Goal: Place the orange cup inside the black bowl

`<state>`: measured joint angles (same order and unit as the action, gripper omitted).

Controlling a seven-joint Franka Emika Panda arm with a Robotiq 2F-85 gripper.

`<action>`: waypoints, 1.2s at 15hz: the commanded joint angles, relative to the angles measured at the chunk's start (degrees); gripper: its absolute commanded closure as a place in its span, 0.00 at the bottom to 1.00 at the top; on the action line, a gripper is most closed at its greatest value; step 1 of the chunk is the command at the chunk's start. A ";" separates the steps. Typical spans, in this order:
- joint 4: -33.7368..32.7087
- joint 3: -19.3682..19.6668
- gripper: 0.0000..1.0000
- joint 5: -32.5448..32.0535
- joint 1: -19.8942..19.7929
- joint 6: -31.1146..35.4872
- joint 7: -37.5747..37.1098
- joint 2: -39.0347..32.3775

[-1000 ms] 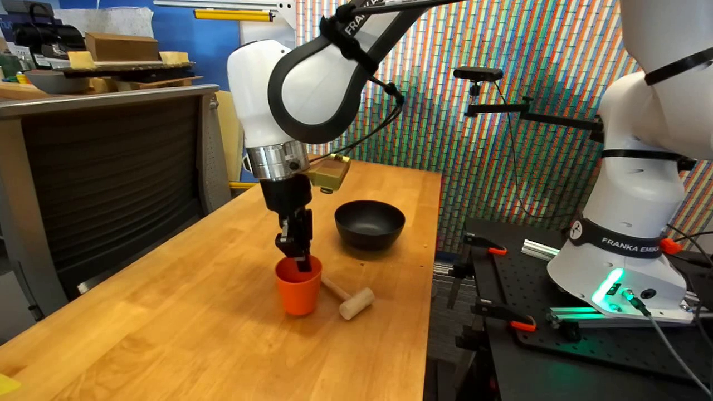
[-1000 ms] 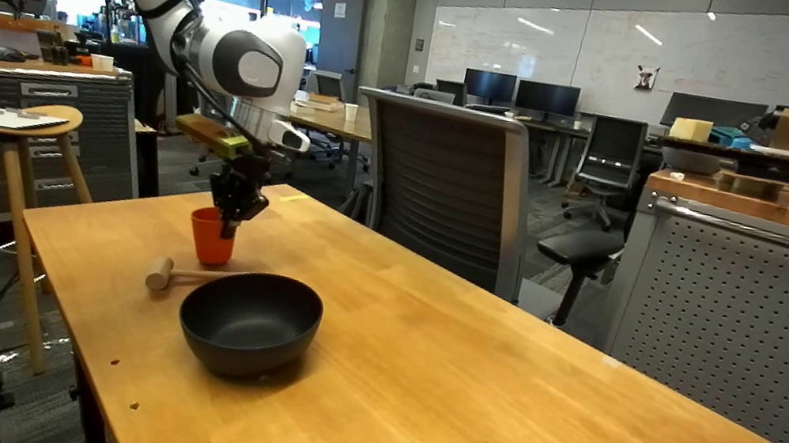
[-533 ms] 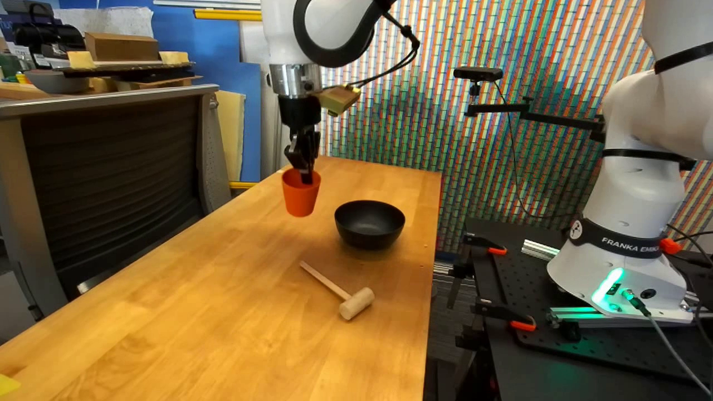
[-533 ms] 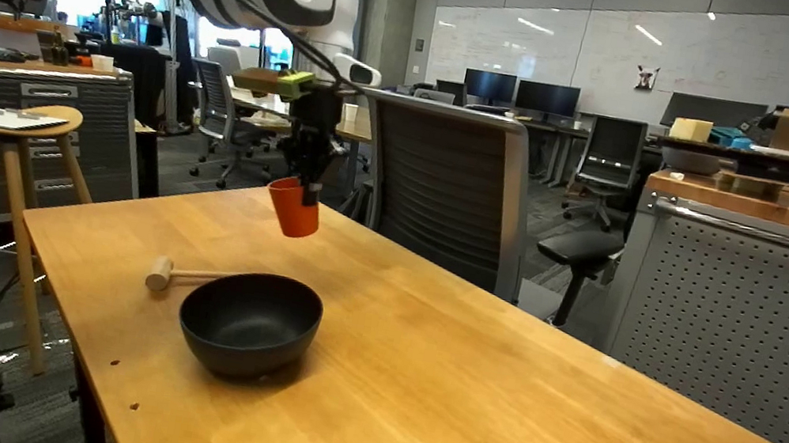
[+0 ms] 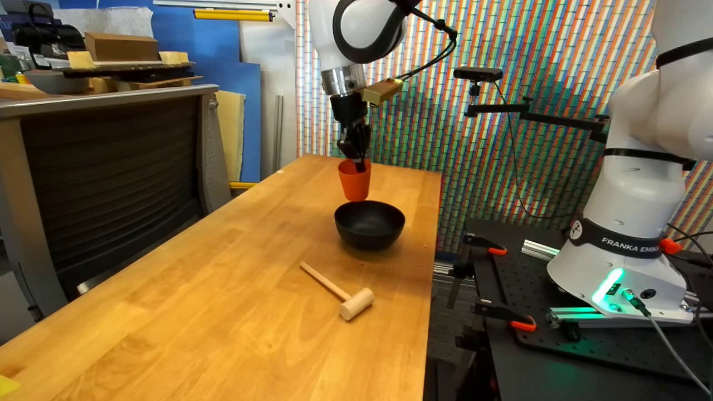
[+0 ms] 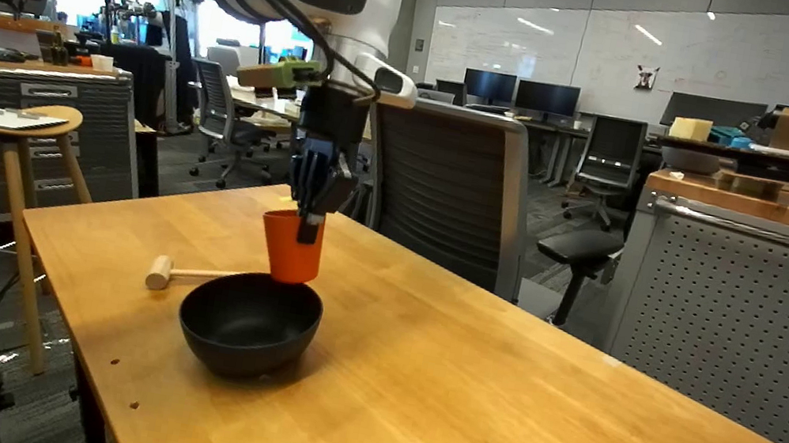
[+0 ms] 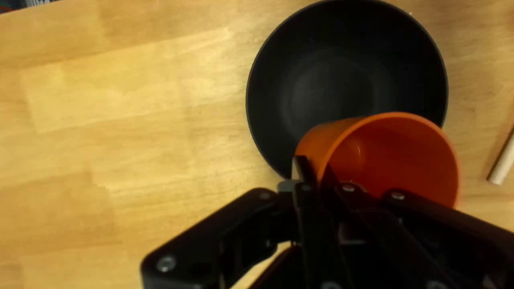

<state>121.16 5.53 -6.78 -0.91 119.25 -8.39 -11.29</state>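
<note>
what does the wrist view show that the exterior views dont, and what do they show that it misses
Only the wrist view looks well down inside the orange cup and shows its wall between the two fingers of the claw.
Only the exterior views show the mallet head, the robot's white arm and a chair.
All share the cup in the claw's grip, the black bowl, the table and at least part of the mallet handle.

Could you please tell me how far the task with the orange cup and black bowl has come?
Done: the orange cup is pinched by its wall in the gripper, off the wooden table. In hand: the transfer; it hangs near the black bowl, not yet inside. Remaining: probably centring, lowering and releasing it.
</note>
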 commanded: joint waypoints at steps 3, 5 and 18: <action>4.57 -1.17 0.99 6.67 -1.98 5.40 4.62 -1.83; 5.36 -0.96 0.99 8.47 -2.61 7.84 6.45 -3.05; 6.61 -1.06 0.33 16.60 -8.34 4.39 22.94 0.23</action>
<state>126.60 5.27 8.78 -8.06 126.45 10.55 -15.87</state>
